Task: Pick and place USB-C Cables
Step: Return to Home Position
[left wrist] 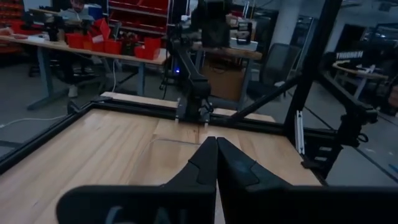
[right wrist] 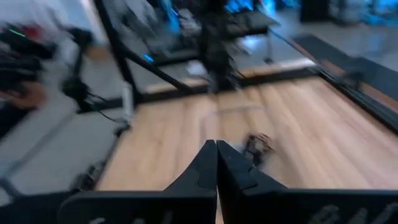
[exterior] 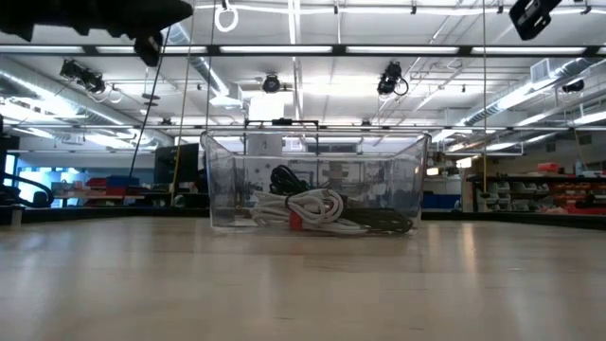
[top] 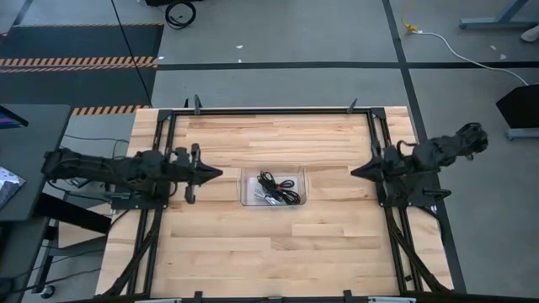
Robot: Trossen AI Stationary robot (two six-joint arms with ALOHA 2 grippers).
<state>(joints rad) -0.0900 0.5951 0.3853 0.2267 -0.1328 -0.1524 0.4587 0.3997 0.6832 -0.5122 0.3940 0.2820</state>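
Note:
A clear plastic bin (top: pixel 274 187) stands in the middle of the table and holds the USB-C cables (top: pixel 278 188): black and silvery-white coiled bundles lying on its floor. The low view shows the cables (exterior: pixel 317 208) inside the bin (exterior: pixel 220 180), one with a red tie. My left gripper (top: pixel 221 173) is shut and hovers left of the bin, fingertips pointing at it; its own view shows the shut gripper (left wrist: pixel 216 142). My right gripper (top: pixel 352 172) is shut, hovering right of the bin, its tips (right wrist: pixel 216 144) together. Neither touches anything.
Black metal rails (top: pixel 278 110) frame the wooden table. Bare wood lies on all sides of the bin. Beyond the table are a grey floor, hazard-striped mats (top: pixel 80 61) and a loose white cord with a yellow end (top: pixel 409 28). A person sits far off in the room (left wrist: pixel 76 7).

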